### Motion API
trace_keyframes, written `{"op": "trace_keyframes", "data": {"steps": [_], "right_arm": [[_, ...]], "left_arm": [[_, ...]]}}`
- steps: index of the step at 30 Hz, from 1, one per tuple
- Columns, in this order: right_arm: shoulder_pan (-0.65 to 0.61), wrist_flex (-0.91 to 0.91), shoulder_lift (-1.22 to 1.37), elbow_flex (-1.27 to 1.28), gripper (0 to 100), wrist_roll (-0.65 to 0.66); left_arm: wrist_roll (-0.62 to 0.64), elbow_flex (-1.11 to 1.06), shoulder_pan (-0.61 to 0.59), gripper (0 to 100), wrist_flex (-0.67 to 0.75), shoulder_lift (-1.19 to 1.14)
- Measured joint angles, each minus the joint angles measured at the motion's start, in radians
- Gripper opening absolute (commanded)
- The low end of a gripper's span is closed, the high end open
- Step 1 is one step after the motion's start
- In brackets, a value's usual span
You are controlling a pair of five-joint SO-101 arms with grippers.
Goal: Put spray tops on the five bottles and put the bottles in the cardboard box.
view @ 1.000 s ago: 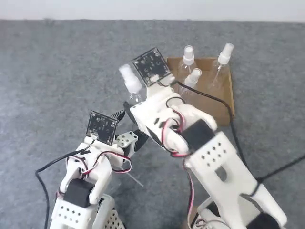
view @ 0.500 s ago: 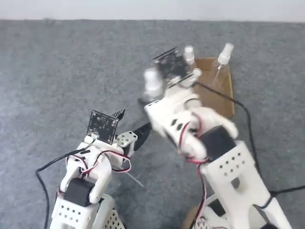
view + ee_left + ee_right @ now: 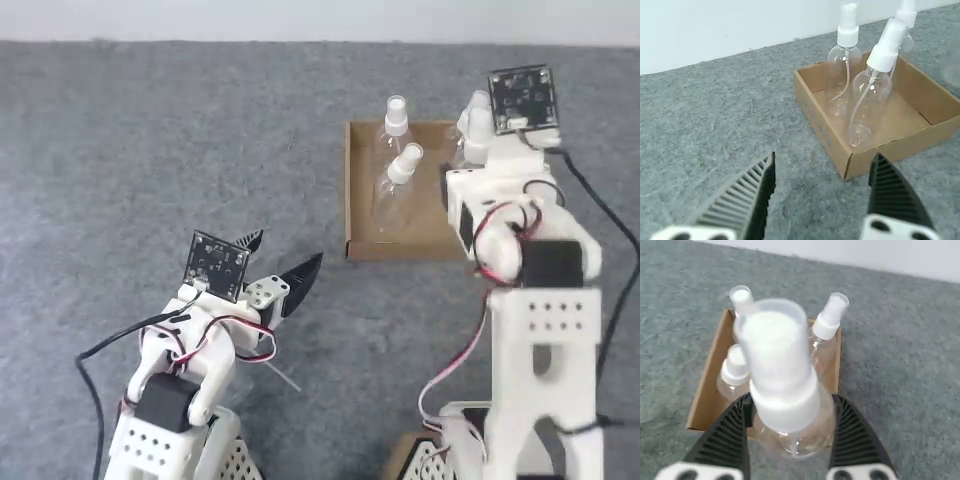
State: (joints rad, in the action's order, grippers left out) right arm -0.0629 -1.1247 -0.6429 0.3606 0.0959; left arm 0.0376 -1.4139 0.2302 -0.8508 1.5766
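Observation:
The cardboard box (image 3: pixel 353 190) lies on the grey carpet at the back right. Two clear bottles with white spray tops (image 3: pixel 396 115) (image 3: pixel 402 168) stand in its left half. My right gripper (image 3: pixel 790 407) is shut on another capped bottle (image 3: pixel 782 365), held upright above the box's right side (image 3: pixel 476 128). In the right wrist view three capped bottles (image 3: pixel 741 296) (image 3: pixel 830 315) (image 3: pixel 734 366) stand in the box (image 3: pixel 704 390) below it. My left gripper (image 3: pixel 285 252) (image 3: pixel 820 195) stands open over the carpet, to the left of and nearer than the box (image 3: pixel 840 150), with nothing between its fingers.
Grey carpet (image 3: pixel 150 150) spreads to the left of and behind the box. A pale wall (image 3: pixel 300 18) runs along the far edge. Cables (image 3: pixel 590 200) trail from both arms near their bases.
My right arm has swung right with the bottle, from left of the box to above its right side. The left arm has kept still.

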Motion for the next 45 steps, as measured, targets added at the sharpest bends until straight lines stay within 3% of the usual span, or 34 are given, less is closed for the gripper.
{"op": "trace_keyframes", "data": {"steps": [8, 15, 27, 37, 45], "right_arm": [[0.015, 0.21, 0.221, 0.046, 0.6, -0.006], [0.02, 0.342, 0.377, 0.046, 0.6, -0.129], [0.017, 0.638, 0.413, 0.305, 0.6, -0.14], [0.015, 0.671, 0.434, 0.31, 0.8, -0.14], [0.015, 0.672, 0.434, 0.31, 19.8, -0.14]], "left_arm": [[0.0, 0.0, 0.0, 28, 0.0, 0.0], [0.0, 0.0, 0.0, 28, 0.0, 0.0], [0.0, 0.0, 0.0, 28, 0.0, 0.0], [0.0, 0.0, 0.0, 28, 0.0, 0.0], [0.0, 0.0, 0.0, 28, 0.0, 0.0]]}}
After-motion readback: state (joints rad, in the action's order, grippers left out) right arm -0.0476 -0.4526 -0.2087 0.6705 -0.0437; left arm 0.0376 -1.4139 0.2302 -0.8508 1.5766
